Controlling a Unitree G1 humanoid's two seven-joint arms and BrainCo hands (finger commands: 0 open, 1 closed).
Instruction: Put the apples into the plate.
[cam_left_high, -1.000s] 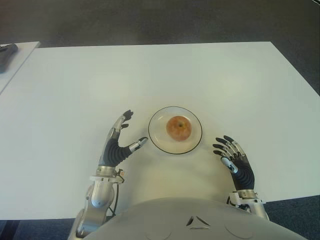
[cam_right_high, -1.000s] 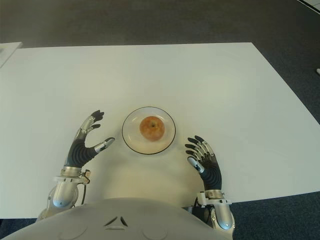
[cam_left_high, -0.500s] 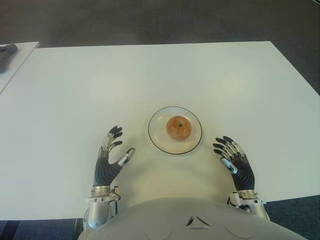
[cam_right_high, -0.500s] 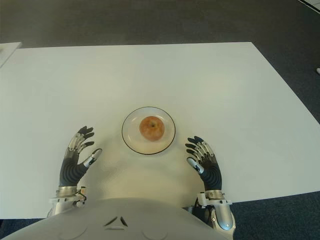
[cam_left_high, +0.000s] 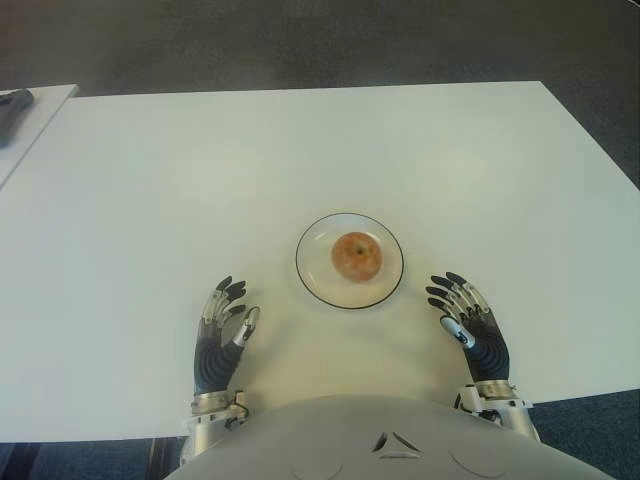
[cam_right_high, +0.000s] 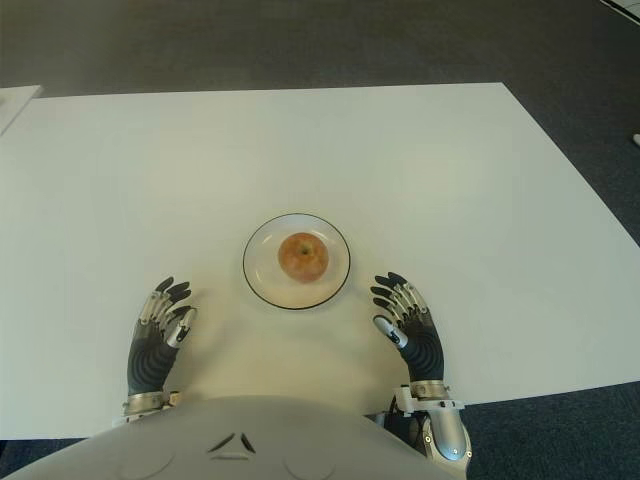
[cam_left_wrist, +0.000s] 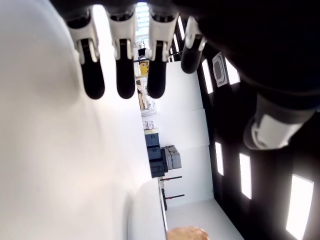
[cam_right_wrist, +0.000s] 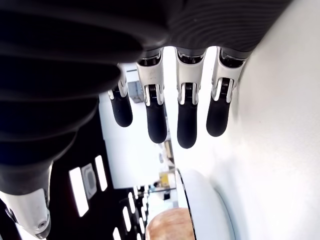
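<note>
From the head cameras, the left hand shows palm-inward near the robot's body, fingers extended side by side and holding nothing, thumb held apart. The right hand mirrors it on the other side, fingers slightly fanned and likewise empty. Both have dark rubbery palms and pale, jointed metal finger segments with black tips. Between them and a little farther out sits the plate, round, pale and glossy with a thin dark rim, on the smooth white table. The apple, round and reddish-orange with a dimpled top, lies in the plate's middle, ahead of both hands, nearer the right hand and touching neither.

In the left wrist view, four straight fingers reach along the table surface with nothing between them; the apple shows small beyond the fingertips.

In the right wrist view, the fingers are also straight and empty, with the plate's rim and the apple just past the fingertips.
</note>
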